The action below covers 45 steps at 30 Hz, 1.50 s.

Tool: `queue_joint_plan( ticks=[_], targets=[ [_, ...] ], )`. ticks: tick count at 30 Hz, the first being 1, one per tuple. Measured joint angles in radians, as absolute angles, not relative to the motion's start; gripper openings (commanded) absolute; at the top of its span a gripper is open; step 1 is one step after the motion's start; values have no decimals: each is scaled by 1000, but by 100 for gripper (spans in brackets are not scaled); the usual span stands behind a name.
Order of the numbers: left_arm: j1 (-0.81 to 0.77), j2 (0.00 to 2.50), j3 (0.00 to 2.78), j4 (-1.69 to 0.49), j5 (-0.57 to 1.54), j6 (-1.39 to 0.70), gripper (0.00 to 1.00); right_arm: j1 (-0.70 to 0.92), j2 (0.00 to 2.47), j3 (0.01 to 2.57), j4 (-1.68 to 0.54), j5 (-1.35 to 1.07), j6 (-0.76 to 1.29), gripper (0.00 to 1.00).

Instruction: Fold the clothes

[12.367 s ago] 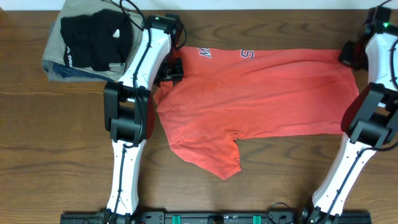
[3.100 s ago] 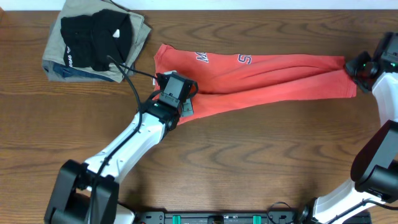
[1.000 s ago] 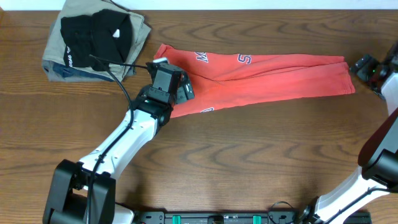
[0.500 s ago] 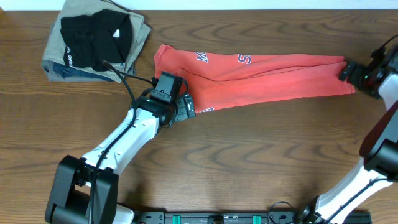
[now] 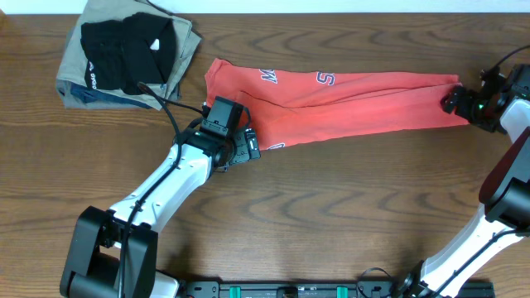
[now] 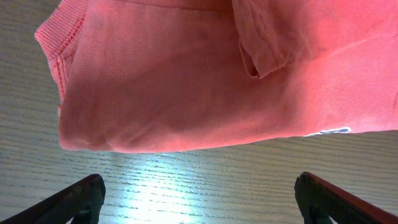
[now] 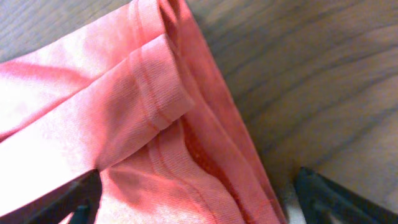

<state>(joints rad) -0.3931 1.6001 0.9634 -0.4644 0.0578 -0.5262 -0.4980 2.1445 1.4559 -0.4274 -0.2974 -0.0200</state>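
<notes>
The red-orange T-shirt (image 5: 348,103) lies along the far half of the worktop (image 5: 331,215) as a long band, doubled lengthwise, with its collar end to the left and its hem end to the right. White lettering (image 5: 327,79) shows along the far edge, partly tucked into a crease. The cloth is soft and wrinkled, and the layers at the hem sit slightly out of line, one stitched edge curling over another.

The left claw (image 5: 242,147) is at the band's near-left corner, spread wide with only bare wood between its tips and the folded edge just ahead. The right claw (image 5: 454,101) is at the hem end, also spread, with the stacked hems lying between its fingers. Whether the tips already press the cloth is hard to tell.

The step seems to be taking hold of both ends for the next fold. To do it well, each claw should go low enough to catch every layer — not just the top one — and close on the edge itself. Both should then lift together and keep the band taut so it does not sag or splay.

A black garment (image 5: 128,50) sits folded on a khaki garment (image 5: 79,87) at the far-left corner, clear of the work.
</notes>
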Motion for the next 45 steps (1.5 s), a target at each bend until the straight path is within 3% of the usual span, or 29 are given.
queue_joint_plan(
  ticks=[3, 6, 10, 12, 21, 31, 45],
  targets=[
    [-393, 1600, 963, -466, 59, -526, 98, -493, 2147, 1456, -435, -305, -28, 80],
    [-393, 1600, 963, -468, 65, -526, 98, -483, 2149, 1456, -437, -307, -34, 63],
    [-393, 1600, 963, -480, 70, -526, 98, -461, 2152, 1456, -445, -296, -16, 19],
    [-393, 1600, 963, -493, 72, -526, 98, -453, 2154, 1456, -451, -288, -1, 3],
    [-393, 1600, 963, -528, 73, -527, 98, -445, 2153, 1465, -488, -255, 140, 1],
    [-393, 1600, 963, -633, 88, -526, 98, -440, 2116, 1474, -632, -65, 341, 1],
    [-393, 1600, 963, -687, 218, -519, 98, -524, 1854, 1464, -744, -11, 352, 1]
  ],
)
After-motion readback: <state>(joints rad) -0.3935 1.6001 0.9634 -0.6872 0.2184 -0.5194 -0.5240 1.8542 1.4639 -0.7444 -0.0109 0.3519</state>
